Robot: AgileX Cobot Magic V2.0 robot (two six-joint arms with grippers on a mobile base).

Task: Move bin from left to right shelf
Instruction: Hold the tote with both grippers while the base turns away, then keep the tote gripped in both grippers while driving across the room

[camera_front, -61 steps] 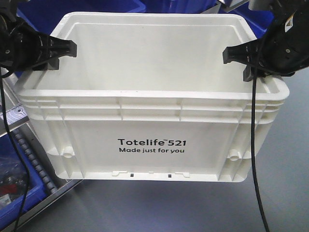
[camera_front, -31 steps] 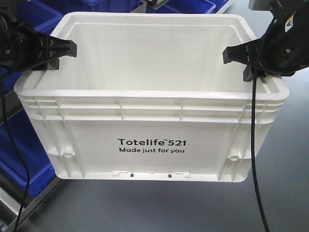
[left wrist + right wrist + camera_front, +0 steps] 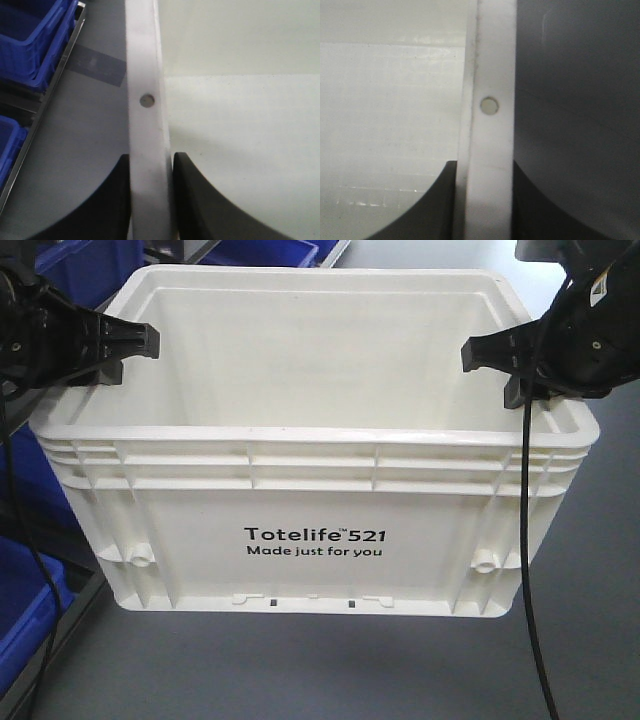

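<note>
The left gripper's [image 3: 150,167] dark fingers [image 3: 197,202] pinch the left rim of the bin [image 3: 310,540], one inside the wall and one outside. The right gripper [image 3: 482,170] clamps the right rim likewise. The bin is a big white tote, ribbed below its rim, with "Totelife 521 Made just for you" printed in black. It hangs level between both grippers above the grey floor [image 3: 300,670], with blue bins [image 3: 30,45] off to the left.

Blue bins [image 3: 265,250] partly behind white bin [image 3: 310,490]

bright, even overhead light — wrist views soft, blurred up close.
</note>
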